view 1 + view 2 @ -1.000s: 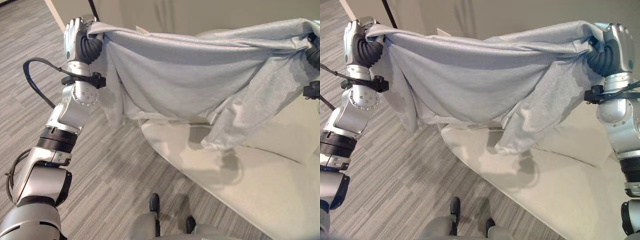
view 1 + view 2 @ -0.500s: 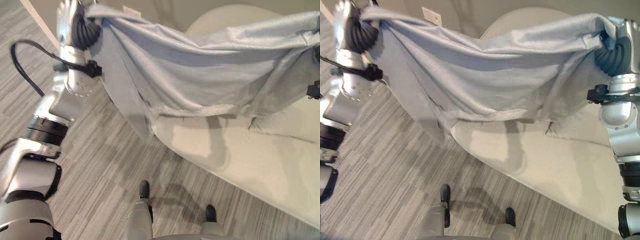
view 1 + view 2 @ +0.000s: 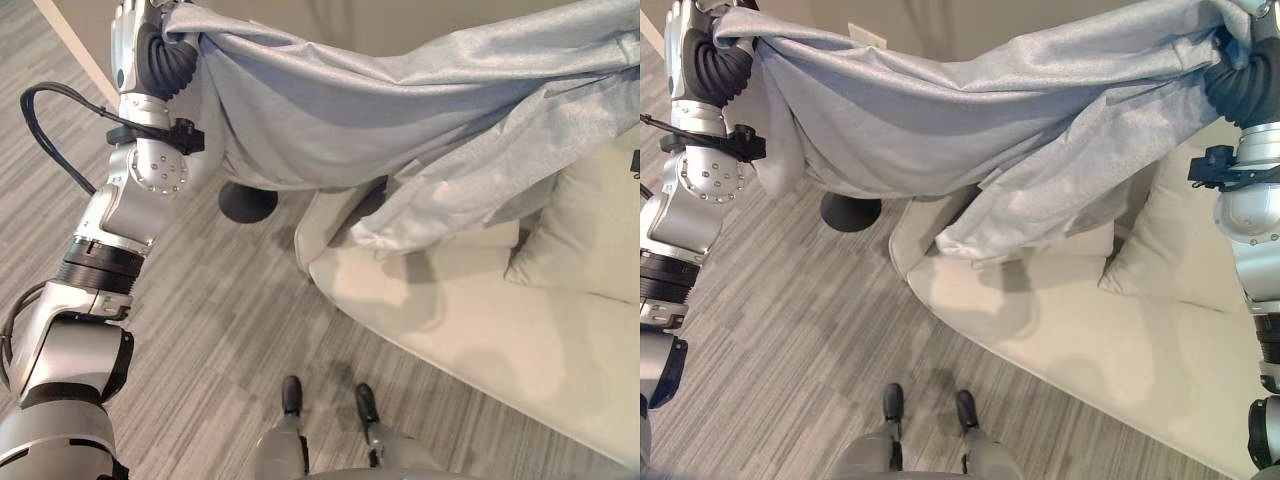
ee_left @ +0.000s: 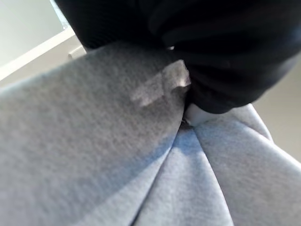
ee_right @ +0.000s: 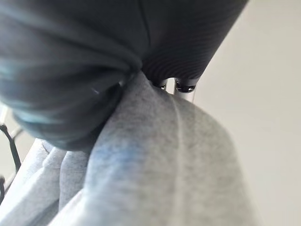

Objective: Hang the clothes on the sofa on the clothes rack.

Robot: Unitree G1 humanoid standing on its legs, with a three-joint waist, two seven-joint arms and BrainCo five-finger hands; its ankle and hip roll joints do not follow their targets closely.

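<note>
The grey floor point(image 3: 200, 330) is nearest. Past it sits one cream sofa point(image 3: 1090, 340) with one pillow point(image 3: 1160, 250) on it. One round black stand base point(image 3: 850, 211) rests on the floor just left of the sofa. Higher up, one grey garment point(image 3: 970, 110) hangs stretched between two hands, above the sofa. The left hand point(image 3: 135, 45) bunches one end in its fingers; the right hand point(image 3: 1245, 70) bunches the other. The low hanging part could catch on the stand, or the cloth could slip out if the hands pull apart too hard.
</note>
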